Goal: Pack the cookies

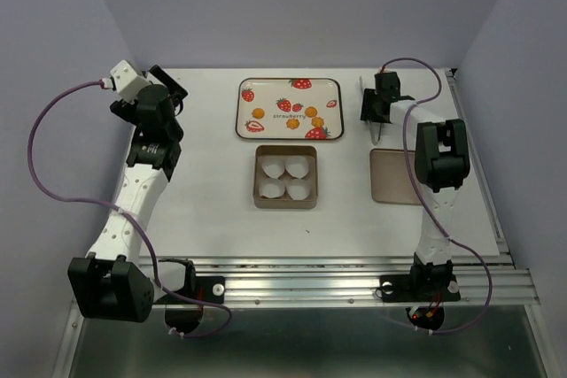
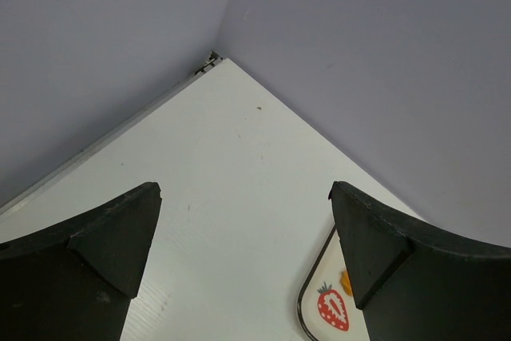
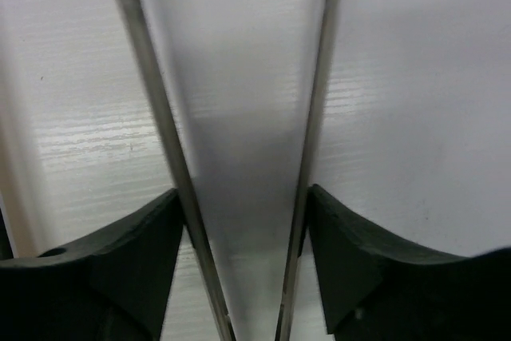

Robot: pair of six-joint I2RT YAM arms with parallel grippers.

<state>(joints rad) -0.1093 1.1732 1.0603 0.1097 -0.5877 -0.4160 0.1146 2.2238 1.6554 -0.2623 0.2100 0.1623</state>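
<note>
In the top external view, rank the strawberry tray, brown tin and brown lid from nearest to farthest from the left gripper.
1. strawberry tray, just right of the left gripper, at the back.
2. brown tin, mid-table, nearer the arm bases.
3. brown lid, far right side.

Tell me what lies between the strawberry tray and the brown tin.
Nothing: the top view shows only a narrow strip of bare white table between the tray and the tin.

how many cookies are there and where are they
4 cookies, all on the strawberry tray: one near its left side, three clustered right of centre. None sit in the tin's paper cups, and none seems hidden.
</note>
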